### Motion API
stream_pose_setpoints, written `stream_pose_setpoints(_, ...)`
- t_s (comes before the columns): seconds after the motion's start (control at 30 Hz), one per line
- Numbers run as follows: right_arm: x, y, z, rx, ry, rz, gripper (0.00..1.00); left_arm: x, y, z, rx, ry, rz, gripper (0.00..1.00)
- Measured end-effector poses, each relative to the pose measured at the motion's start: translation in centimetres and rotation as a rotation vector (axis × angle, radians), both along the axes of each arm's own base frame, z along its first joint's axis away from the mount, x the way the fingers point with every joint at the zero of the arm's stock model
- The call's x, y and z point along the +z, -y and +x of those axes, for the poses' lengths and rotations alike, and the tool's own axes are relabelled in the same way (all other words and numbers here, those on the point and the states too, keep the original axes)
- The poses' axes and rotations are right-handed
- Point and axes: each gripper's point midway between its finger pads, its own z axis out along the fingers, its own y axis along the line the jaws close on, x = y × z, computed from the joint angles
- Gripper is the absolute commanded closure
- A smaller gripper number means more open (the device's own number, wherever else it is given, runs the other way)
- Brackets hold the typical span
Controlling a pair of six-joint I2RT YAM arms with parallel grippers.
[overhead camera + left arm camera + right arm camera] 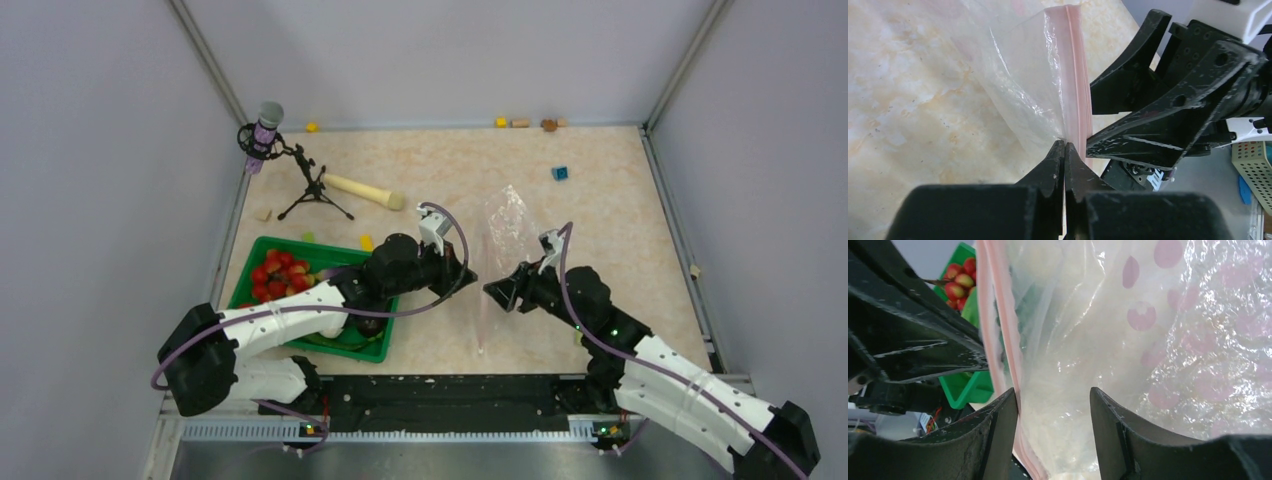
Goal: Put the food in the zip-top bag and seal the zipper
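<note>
The clear zip-top bag [507, 222] hangs above the table between my two grippers, with its pink zipper [481, 300] facing the left arm. My left gripper [466, 274] is shut on the bag's edge right beside the zipper [1075, 75]; the film [1023, 85] rises from its tips [1064, 145]. My right gripper [497, 291] is open, its jaws [1053, 400] either side of the bag's mouth edge, the left finger [1005, 415] against the zipper [1000, 315]. The bag [1108, 340] looks empty. Red strawberries [280, 275] and darker produce lie in the green tray [385, 350].
A microphone on a small tripod [265, 125] and a beige rolling pin [362, 190] are at the back left. A yellow block [366, 241] lies by the tray, a blue block [560, 172] at the back right. Small pieces line the back wall.
</note>
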Motion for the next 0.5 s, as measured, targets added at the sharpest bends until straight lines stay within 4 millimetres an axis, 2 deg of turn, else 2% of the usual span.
stream_pose_setpoints(0.2, -1.7, -0.1, 0.7, -0.021, -0.044, -0.051, 0.51, 0.0, 0.0, 0.0, 0.0, -0.001, 0.0, 1.0)
stream_pose_setpoints(0.5, -1.7, -1.1, 1.8, -0.039, -0.043, -0.023, 0.55, 0.0, -0.2, 0.5, 0.04, -0.01, -0.003, 1.0)
